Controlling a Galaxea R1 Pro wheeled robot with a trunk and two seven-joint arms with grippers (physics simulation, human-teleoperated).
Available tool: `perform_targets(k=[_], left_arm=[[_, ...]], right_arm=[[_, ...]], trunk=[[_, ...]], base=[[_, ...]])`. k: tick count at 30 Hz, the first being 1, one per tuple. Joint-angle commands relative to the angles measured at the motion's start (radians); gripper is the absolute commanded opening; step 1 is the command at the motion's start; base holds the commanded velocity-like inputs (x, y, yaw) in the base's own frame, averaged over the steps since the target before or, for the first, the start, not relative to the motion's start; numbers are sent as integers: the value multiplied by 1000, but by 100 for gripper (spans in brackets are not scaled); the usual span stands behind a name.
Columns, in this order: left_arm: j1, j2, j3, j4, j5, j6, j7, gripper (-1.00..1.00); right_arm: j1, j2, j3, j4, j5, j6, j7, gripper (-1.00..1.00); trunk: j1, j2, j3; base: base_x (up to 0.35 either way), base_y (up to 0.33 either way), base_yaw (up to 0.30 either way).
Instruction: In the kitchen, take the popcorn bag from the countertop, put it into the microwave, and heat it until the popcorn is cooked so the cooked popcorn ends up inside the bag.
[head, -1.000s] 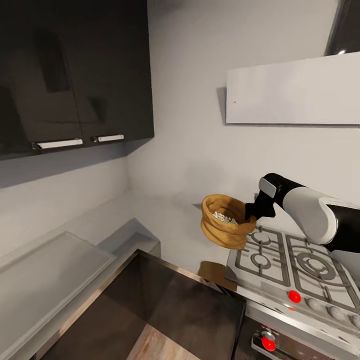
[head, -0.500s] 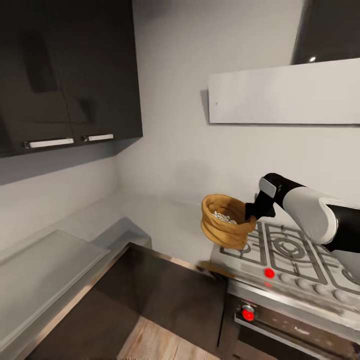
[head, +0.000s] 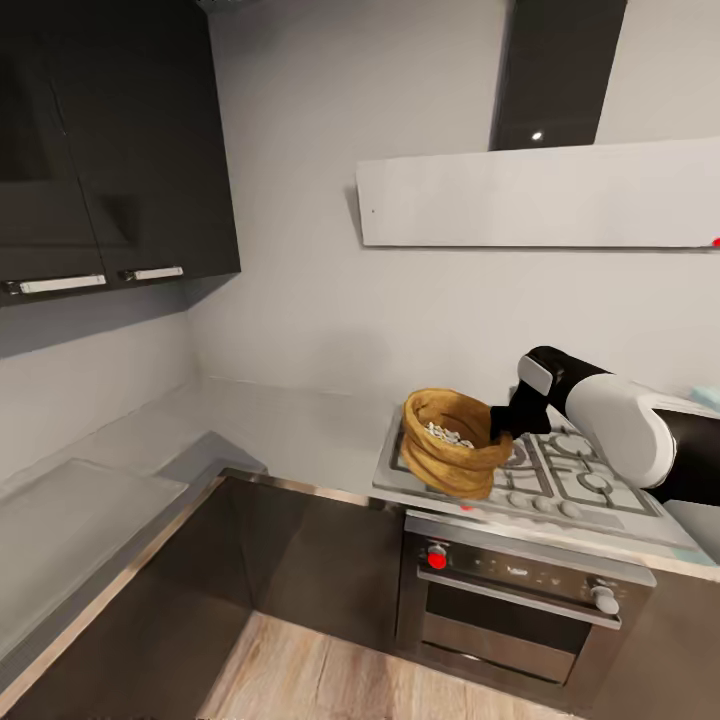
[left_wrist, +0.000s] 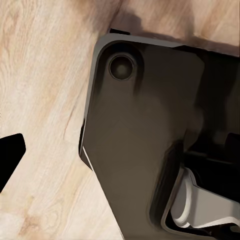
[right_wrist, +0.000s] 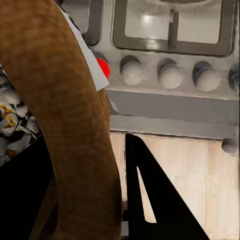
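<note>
The tan-gold popcorn bag (head: 450, 455) hangs in the air over the front left corner of the gas hob (head: 560, 470), with whitish popcorn (head: 448, 435) visible inside it. My right gripper (head: 497, 425) is shut on the bag's rolled rim at its right side. In the right wrist view the rim (right_wrist: 60, 100) runs between the fingers, with one black finger (right_wrist: 155, 200) outside and popcorn (right_wrist: 12, 120) inside. The grey countertop (head: 300, 420) runs along the wall to the left of the hob. A black fingertip (left_wrist: 7, 157) of my left gripper shows over the wood floor.
A built-in steel oven (head: 520, 600) with a red knob (head: 436, 556) sits under the hob. The flat white hood (head: 540, 195) hangs above, and dark upper cabinets (head: 100, 150) are at the left. A pale mint-blue corner (head: 706, 394) shows at the right edge. My own dark base (left_wrist: 140, 140) stands on light wood floor (head: 320, 680).
The whole head view has swung, so hob, oven and hood have shifted left and more floor shows. The bag and right arm keep their place in the picture, still gripped.
</note>
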Motion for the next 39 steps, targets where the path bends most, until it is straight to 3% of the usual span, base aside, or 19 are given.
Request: perform_targets(k=[1, 27, 39], left_arm=[[0, 0, 4, 0, 1, 1, 0, 100], [0, 0, 4, 0, 1, 0, -1, 100], [0, 0, 4, 0, 0, -1, -1, 100]], right_arm=[[-1, 0, -9, 2, 1, 0, -8, -100], [-1, 0, -9, 2, 1, 0, -8, -100], [-1, 0, -9, 2, 2, 0, -9, -100]], trunk=[[0, -1, -1], [0, -1, -1], [0, -1, -1]], base=[[-339, 0, -276], [-337, 0, -278], [-229, 0, -291]])
